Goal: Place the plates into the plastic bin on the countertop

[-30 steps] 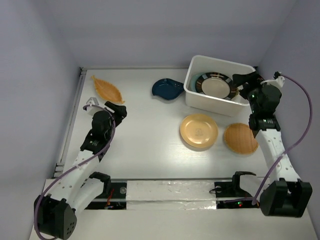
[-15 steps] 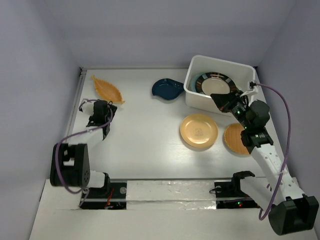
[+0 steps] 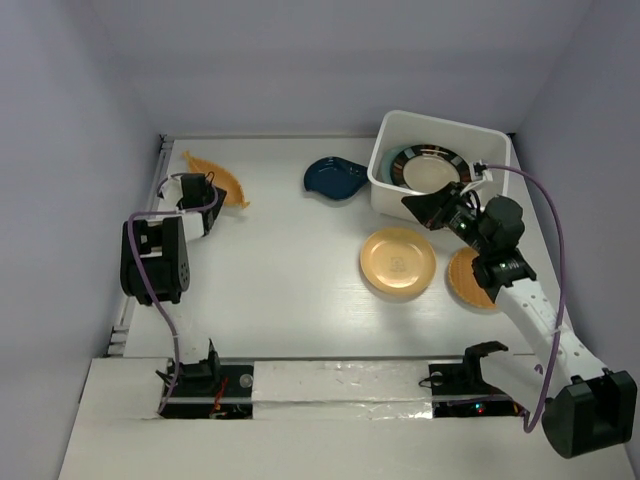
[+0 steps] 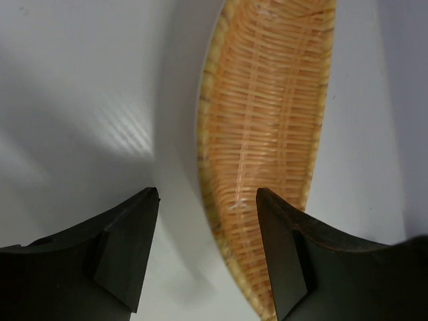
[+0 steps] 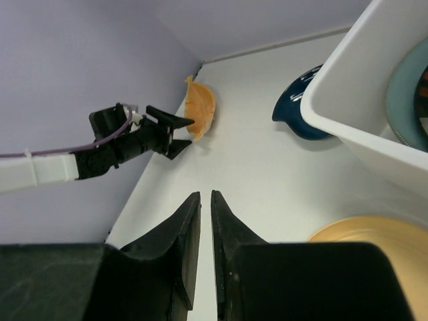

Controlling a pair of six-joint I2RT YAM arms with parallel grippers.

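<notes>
My left gripper (image 3: 207, 190) is open at the orange leaf-shaped plate (image 3: 230, 186) at the far left. In the left wrist view the gripper (image 4: 207, 200) straddles the near left rim of the woven leaf plate (image 4: 267, 127), its right finger (image 4: 287, 261) over the plate. My right gripper (image 3: 410, 203) is shut and empty, in front of the white plastic bin (image 3: 385, 160). The bin holds the grey-green plate (image 3: 400, 163) and the black-rimmed beige plate (image 3: 432, 172). The navy plate (image 3: 335, 178), plain orange plate (image 3: 398, 262) and woven orange round plate (image 3: 470, 285) lie on the countertop. The yellow scoop plate is out of view.
Grey-lilac walls enclose the countertop (image 3: 290, 250) on three sides. The right forearm covers part of the woven orange round plate. In the right wrist view, the bin wall (image 5: 361, 100) is at upper right and the left arm (image 5: 100, 157) at the far left wall.
My left gripper has reached out to the leaf plate at the far left. My right gripper has swung from the bin's right end to in front of the bin's front wall.
</notes>
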